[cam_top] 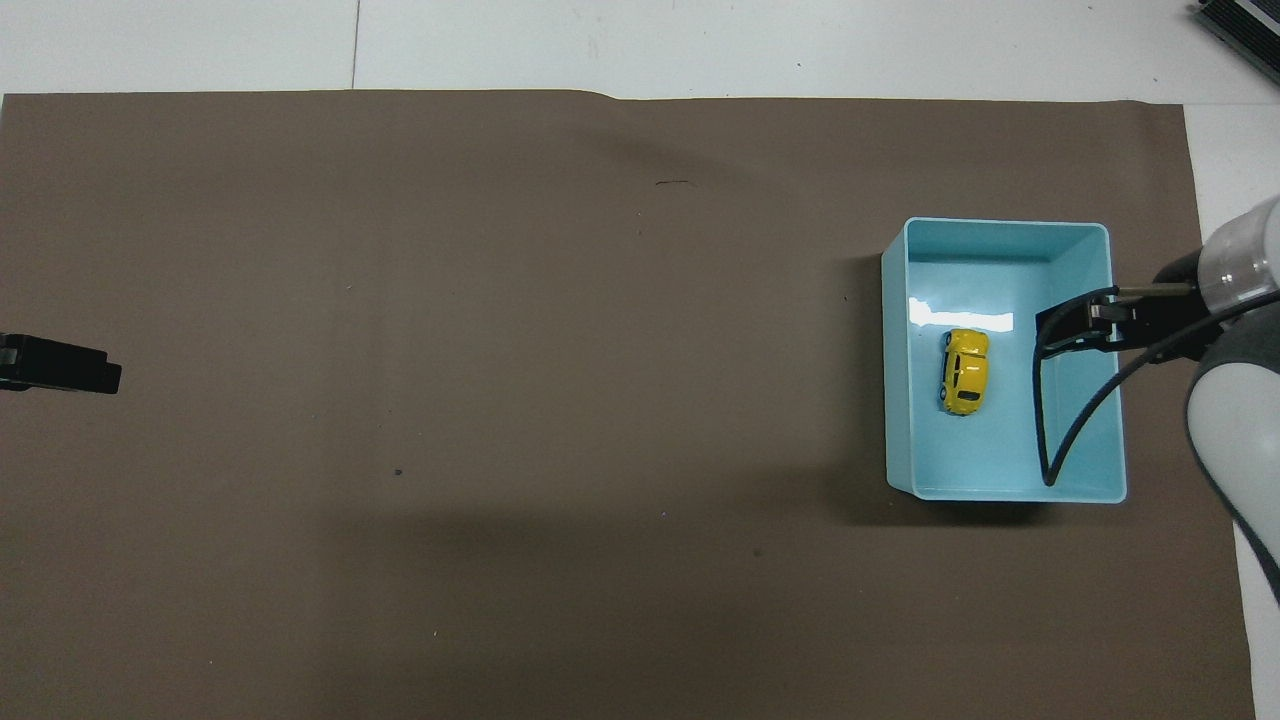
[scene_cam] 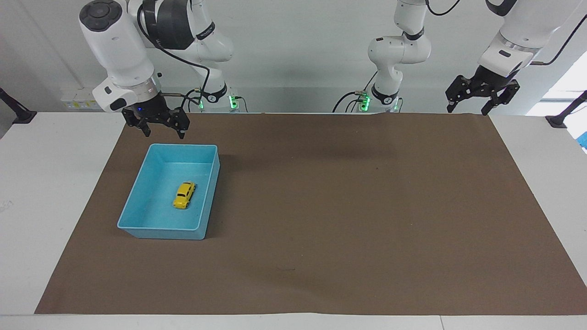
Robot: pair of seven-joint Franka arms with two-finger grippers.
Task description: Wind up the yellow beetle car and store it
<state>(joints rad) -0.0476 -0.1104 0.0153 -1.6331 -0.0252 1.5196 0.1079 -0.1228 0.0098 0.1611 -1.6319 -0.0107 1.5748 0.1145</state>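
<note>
Facing view: right gripper [scene_cam: 159, 129] open, empty, raised over the mat [scene_cam: 348, 206] by the blue bin [scene_cam: 208, 192], on the side nearest the robots; wrist points down. Left gripper [scene_cam: 482, 97] open, empty (arm waits), up at the mat's corner. Yellow beetle car [scene_cam: 184, 195] sits in the bin.

Overhead view: right gripper [cam_top: 1080, 325] over bin's [cam_top: 895, 400] edge, w/ cable hanging below; car [cam_top: 964, 371] alone on bin floor. Left gripper [cam_top: 60, 364] tip at the view's edge.

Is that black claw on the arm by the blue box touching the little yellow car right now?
Apart. In the facing view the right gripper hangs open in the air over the brown mat, clear of the blue bin, while the yellow beetle car sits alone on the bin's floor.
</note>
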